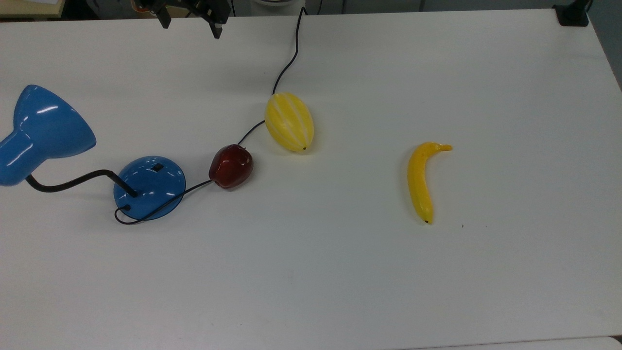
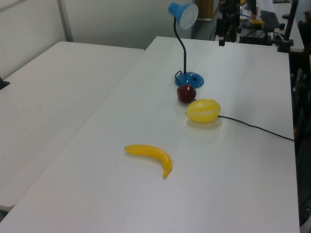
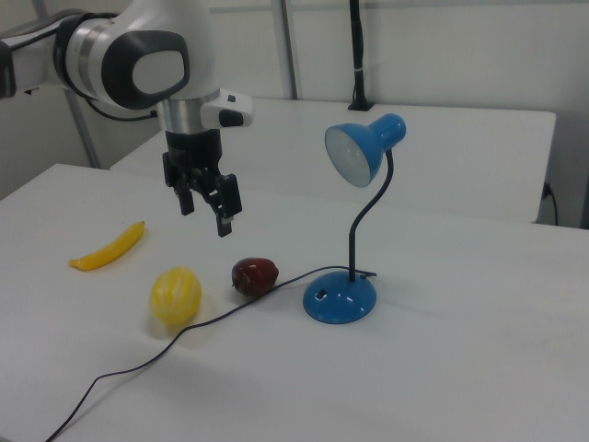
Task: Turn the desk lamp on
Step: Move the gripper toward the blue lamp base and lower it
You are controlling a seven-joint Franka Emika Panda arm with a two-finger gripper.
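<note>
The desk lamp stands at the top view's left: a glossy blue cone shade (image 1: 44, 130), a bent black gooseneck (image 1: 73, 183) and a round blue base (image 1: 149, 187) with a small black switch (image 1: 157, 167). In the right view the shade (image 3: 363, 147) faces the camera above the base (image 3: 339, 299). My gripper (image 1: 190, 24) hangs open and empty above the table's far edge, well apart from the base. The right view has the gripper (image 3: 204, 214) in the air above and left of a red apple. The left view places the gripper (image 2: 221, 39) behind the lamp base (image 2: 189, 79).
The lamp's black cord (image 1: 286, 63) runs from the base past a red apple (image 1: 231, 166) and a yellow striped melon (image 1: 289, 121) to the far edge. A banana (image 1: 420, 181) lies further to the top view's right.
</note>
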